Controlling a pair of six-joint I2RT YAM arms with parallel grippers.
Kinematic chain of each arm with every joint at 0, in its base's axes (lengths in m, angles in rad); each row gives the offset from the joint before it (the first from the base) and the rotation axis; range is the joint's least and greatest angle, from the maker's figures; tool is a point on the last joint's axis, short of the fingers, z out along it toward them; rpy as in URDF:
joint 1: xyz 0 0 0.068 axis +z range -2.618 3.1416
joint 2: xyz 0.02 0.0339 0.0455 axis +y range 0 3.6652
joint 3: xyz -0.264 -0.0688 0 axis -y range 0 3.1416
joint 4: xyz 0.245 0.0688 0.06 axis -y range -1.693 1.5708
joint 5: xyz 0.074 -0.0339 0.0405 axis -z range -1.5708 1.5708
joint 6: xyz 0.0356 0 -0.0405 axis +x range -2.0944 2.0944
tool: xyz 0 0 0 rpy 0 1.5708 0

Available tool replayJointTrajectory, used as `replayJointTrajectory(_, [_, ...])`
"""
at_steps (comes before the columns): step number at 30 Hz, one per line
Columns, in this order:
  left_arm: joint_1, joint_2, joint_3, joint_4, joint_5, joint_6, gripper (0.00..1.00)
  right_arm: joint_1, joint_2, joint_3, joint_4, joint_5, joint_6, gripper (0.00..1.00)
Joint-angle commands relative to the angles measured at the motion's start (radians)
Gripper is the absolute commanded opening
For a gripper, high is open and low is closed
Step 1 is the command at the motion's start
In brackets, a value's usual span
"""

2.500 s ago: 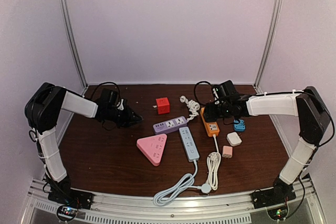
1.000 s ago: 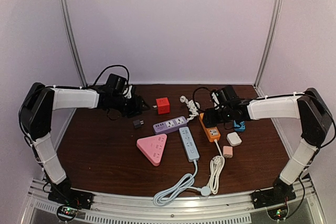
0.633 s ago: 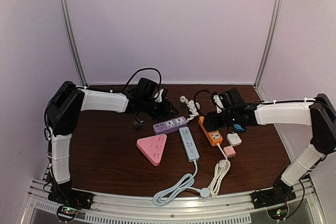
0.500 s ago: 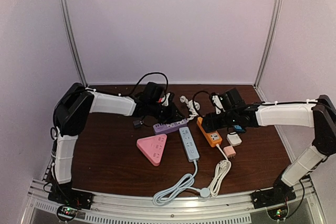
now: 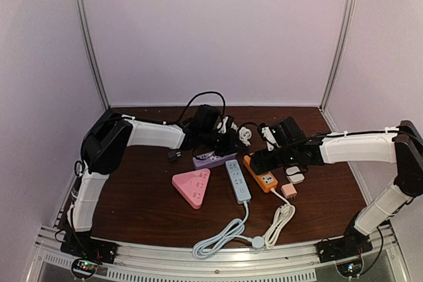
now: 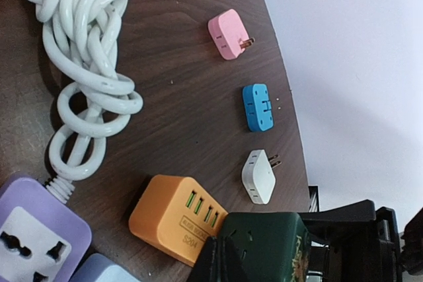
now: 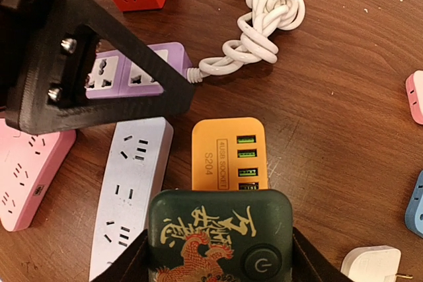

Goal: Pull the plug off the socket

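Both arms reach inward, nearly level. The right gripper (image 5: 260, 160) pinches the green plug (image 7: 220, 236) on the orange strip (image 7: 228, 153). The left gripper (image 5: 221, 143) hangs over the purple strip (image 6: 26, 229); its jaws are shut.

A dark brown wooden worktop (image 5: 132, 189) sits in a small booth with plain pale walls (image 5: 218, 31) (faintly lilac in this light). Two slim metal posts (image 5: 88, 37) rise at the back corners, and a ribbed aluminium rail (image 5: 158, 263) runs along the near edge. The lighting is soft and even.
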Motion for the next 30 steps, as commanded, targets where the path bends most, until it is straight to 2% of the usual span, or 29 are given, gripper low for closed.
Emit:
replayJointTrajectory(1, [-0.020, 0.053, 0.048, 0.026, 0.020, -0.018, 0.04, 0.018, -0.018, -0.017, 0.004, 0.012, 0.025, 0.37])
replayJointTrajectory(20, [-0.072, 0.142, 0.121, -0.044, 0.009, -0.040, 0.04, 0.030, 0.010, -0.018, 0.041, 0.035, 0.023, 0.36])
replayJointTrajectory(26, [-0.079, 0.148, 0.124, -0.096, -0.008, -0.029, 0.04, 0.031, 0.020, -0.004, 0.037, 0.044, 0.016, 0.36])
replayJointTrajectory(30, [-0.083, 0.156, 0.149, -0.197, -0.031, 0.009, 0.04, 0.030, 0.023, 0.013, 0.036, 0.053, 0.012, 0.36])
